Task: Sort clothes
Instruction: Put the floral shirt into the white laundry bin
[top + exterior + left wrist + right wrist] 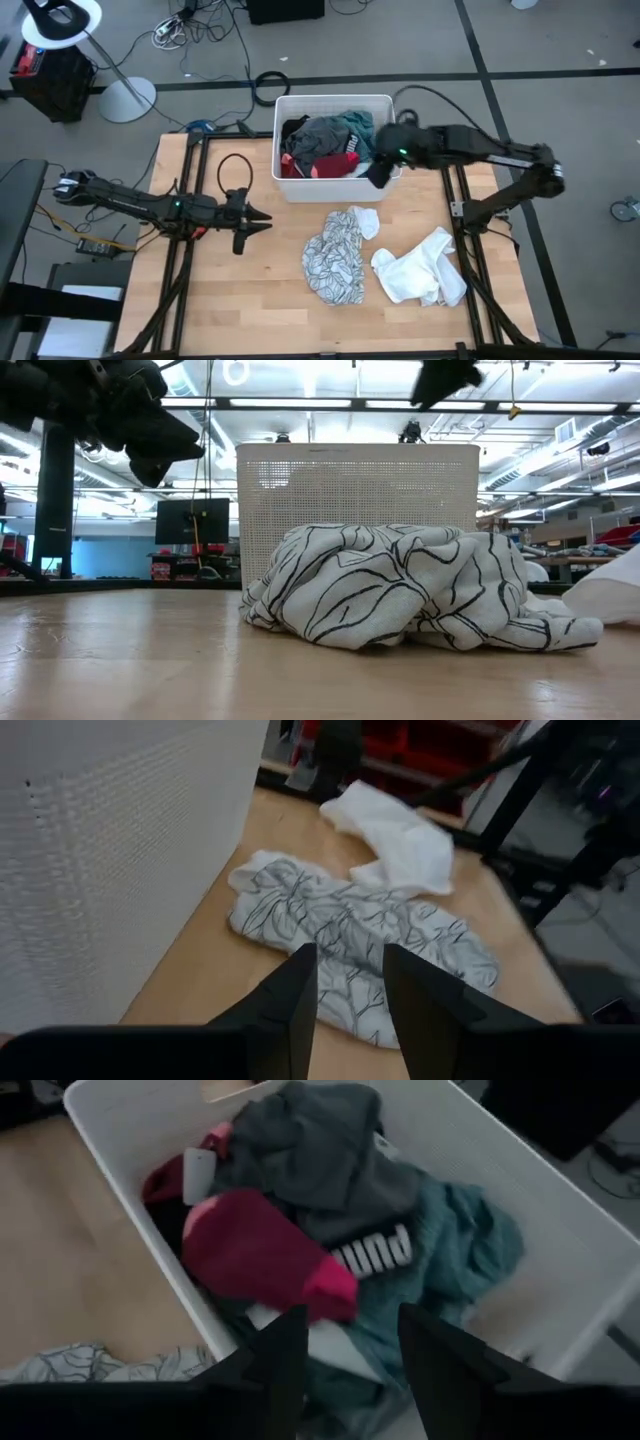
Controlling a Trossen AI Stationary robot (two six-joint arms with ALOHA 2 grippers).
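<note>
The right gripper hangs with spread, empty jaws over the near right corner of the white bin, where red, grey and teal garments lie heaped just ahead of the jaws. The left gripper, jaws also spread and empty, hovers above the surface. Ahead of it lies the white-patterned piece, with the white garment just beyond.

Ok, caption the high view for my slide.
Right gripper open over the clothes-filled bin; patterned and white garments lie on table.
</note>
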